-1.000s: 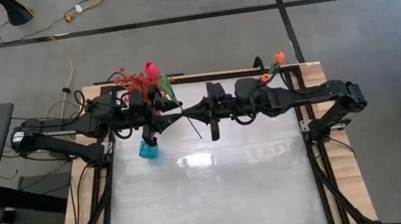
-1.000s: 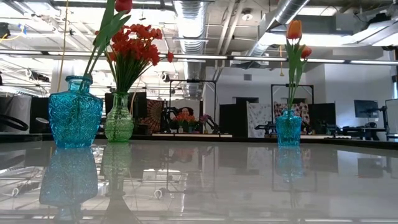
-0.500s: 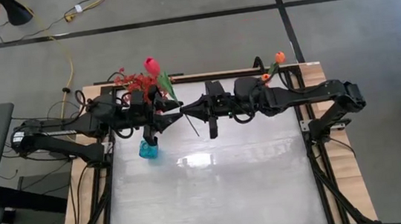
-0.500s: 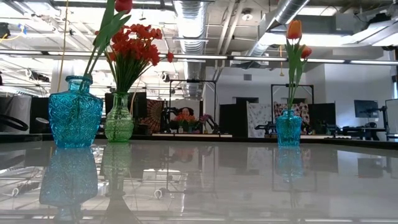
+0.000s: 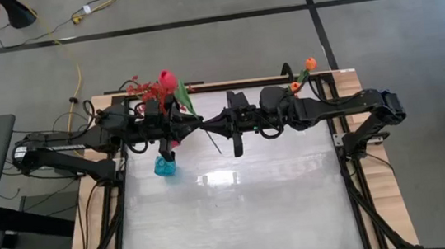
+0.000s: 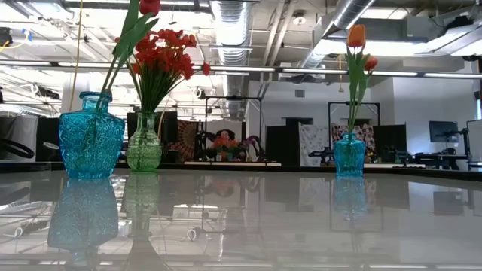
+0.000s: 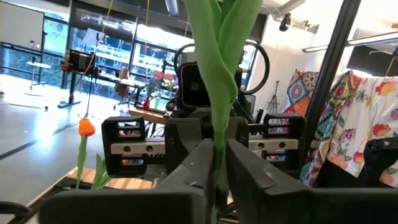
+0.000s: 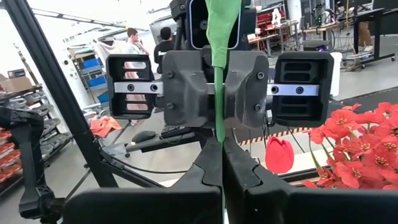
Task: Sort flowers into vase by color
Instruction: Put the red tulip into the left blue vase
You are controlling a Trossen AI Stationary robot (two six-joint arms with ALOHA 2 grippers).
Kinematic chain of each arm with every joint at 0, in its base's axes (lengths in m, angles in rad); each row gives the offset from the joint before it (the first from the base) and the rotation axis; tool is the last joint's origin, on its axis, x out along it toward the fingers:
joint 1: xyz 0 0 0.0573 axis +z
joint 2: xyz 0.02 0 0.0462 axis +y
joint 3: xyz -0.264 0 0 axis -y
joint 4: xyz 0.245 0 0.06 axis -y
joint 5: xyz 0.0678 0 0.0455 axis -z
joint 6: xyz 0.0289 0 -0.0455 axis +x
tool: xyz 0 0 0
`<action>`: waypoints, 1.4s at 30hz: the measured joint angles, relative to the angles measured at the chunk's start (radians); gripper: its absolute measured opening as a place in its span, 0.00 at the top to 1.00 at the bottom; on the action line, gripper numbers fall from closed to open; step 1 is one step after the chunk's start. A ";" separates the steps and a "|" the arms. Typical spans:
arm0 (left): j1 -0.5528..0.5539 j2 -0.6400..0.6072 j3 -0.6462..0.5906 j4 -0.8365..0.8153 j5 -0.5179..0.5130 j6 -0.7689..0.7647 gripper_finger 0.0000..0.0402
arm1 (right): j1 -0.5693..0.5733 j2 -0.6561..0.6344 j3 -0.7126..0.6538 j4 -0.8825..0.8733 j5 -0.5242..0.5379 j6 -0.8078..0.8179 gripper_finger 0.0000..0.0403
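Observation:
A red-pink tulip [image 5: 168, 78] on a long green stem hangs in the air over the table's far half. Both grippers are shut on its stem. My left gripper [image 5: 196, 126] comes from the left and my right gripper [image 5: 208, 124] from the right, tip to tip. The stem's lower end [image 5: 218, 146] hangs free. A large blue vase [image 6: 90, 135] holds another red-pink tulip [image 6: 149, 6]. A green vase [image 6: 143, 147] holds red sprays [image 6: 162, 49]. A small blue vase [image 6: 349, 154] holds orange tulips [image 6: 356, 35]. My left gripper pinches the stem [image 7: 215, 146] between its two fingers, just below the long green leaves [image 7: 217, 50]. The fingers come level from the table's left and lie across the stem. The flower stands roughly upright, bud up, clear of the table. My right gripper pinches the same stem [image 8: 219, 118] between its two fingers, close to the left gripper's hold. It comes level from the table's right, across the stem. The leaf [image 8: 222, 25] rises above the fingers, and the stem hangs clear of everything below.
The green and small blue vases stand along the table's far edge; the large blue one [image 5: 165, 165] is just nearside of my left arm. The glossy white table top [image 5: 240, 214] lies bare toward the near edge. People and work benches show in the room beyond.
My left gripper has shut on the tulip's stem, next to the right gripper's hold. Neither arm has moved, and the flower has kept its place.

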 joint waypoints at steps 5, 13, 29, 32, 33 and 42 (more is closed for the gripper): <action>0.000 0.000 0.000 0.000 0.001 0.001 0.99 | 0.000 0.000 0.000 0.000 -0.002 0.000 0.95; 0.000 0.000 0.000 0.001 0.004 0.008 1.00 | 0.000 0.000 0.000 0.000 -0.001 0.001 0.84; 0.000 -0.021 0.000 -0.020 0.023 0.026 1.00 | 0.000 -0.001 0.000 -0.001 -0.001 0.000 0.62; 0.000 -0.049 0.000 -0.063 0.021 0.027 1.00 | 0.000 -0.003 0.000 -0.002 -0.001 0.000 0.53; 0.000 -0.062 0.000 -0.077 0.015 0.027 1.00 | 0.000 -0.005 0.000 -0.002 -0.001 0.000 0.50; 0.000 -0.248 -0.001 -0.337 0.004 -0.039 1.00 | -0.005 -0.032 0.000 -0.042 -0.001 0.001 0.32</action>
